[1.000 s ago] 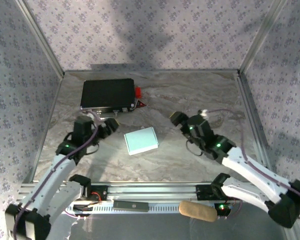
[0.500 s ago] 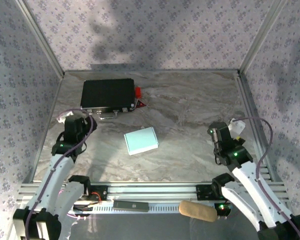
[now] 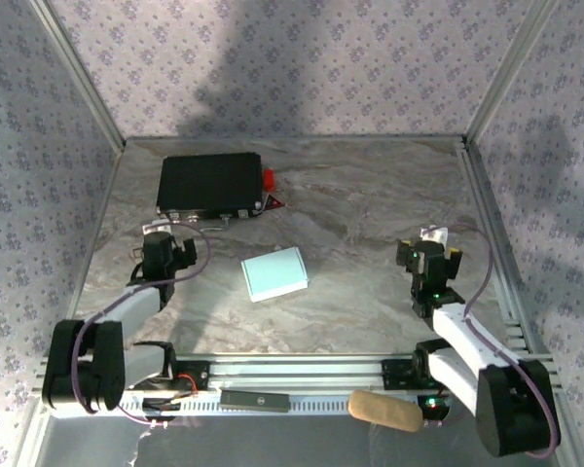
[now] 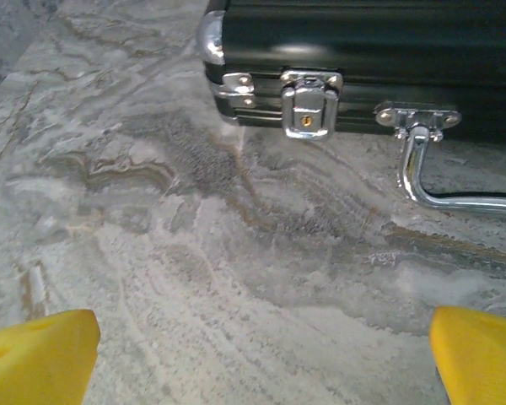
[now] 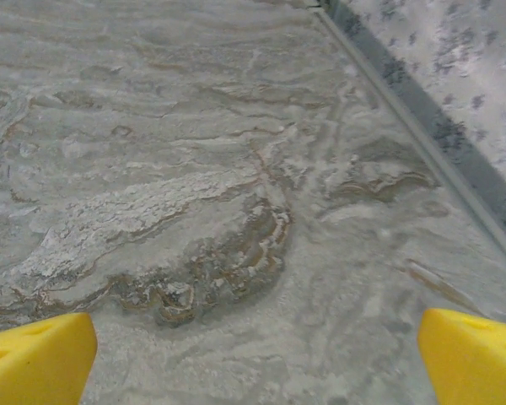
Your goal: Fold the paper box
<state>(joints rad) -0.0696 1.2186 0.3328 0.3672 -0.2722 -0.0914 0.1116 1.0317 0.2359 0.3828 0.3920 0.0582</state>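
Paper box count: 1 paper box (image 3: 274, 273), pale light-blue and a flat squarish shape.
Paper box place: it lies flat on the grey marbled worktop (image 3: 370, 209), a little left of the middle. It sits between the 2 hands and touches neither.
Paper box long axis: it is only slightly longer than it is wide. The longer side runs roughly left to right, turned a little so that the right end lies farther from the arm bases than the left end.
Paper box facing: the broad face points up. 1 straight edge faces the near rail (image 3: 302, 370).
Black case: 1 black case (image 3: 209, 185) lies at the far left of the worktop, well apart from the paper box. Red parts (image 3: 270, 179) sit at its right end.
Case details: the left wrist view shows 1 silver latch (image 4: 310, 103) and 1 silver handle (image 4: 438, 173) on its front side.
Left hand: 1 left hand (image 3: 167, 249) is left of the paper box and near the case front. Its jaws are spread wide with nothing between them, and its 2 yellow fingertips (image 4: 38, 354) frame bare worktop.
Right hand: 1 right hand (image 3: 430, 257) is right of the paper box, near the right wall (image 3: 545, 195). Its jaws are spread wide and it holds nothing; bare worktop lies between its 2 yellow tips.
Arms: 2 arms, 1 to each side of the paper box.
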